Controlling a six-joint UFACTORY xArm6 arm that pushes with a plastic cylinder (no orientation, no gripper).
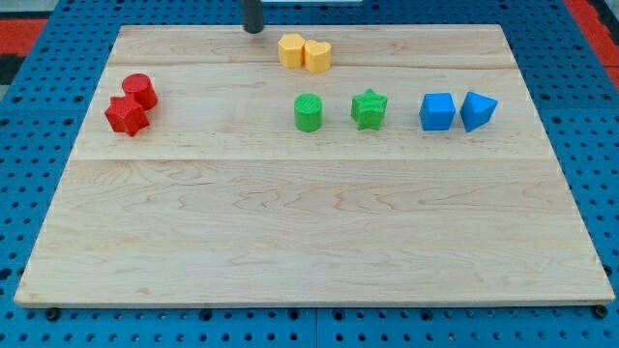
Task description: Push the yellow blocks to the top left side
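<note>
My tip (253, 29) rests at the board's (290, 242) top edge, holding nothing, a bare rod end touching no block. Just to its right and slightly lower lie the two yellow blocks, touching: a yellow hexagon-like block (291, 49) and a yellow heart-shaped block (317, 56). Farther off, a red cylinder (139, 90) and red star (127, 116) touch at the view's left; a green cylinder (309, 112), green star (368, 108), blue cube (437, 111) and blue wedge (478, 111) line the middle-right.

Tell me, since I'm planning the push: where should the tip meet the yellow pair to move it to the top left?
Meet the right face of the yellow heart block, coming from the view's right; it touches the yellow hexagon block, so both likely slide left together. My tip now sits at their upper left.
</note>
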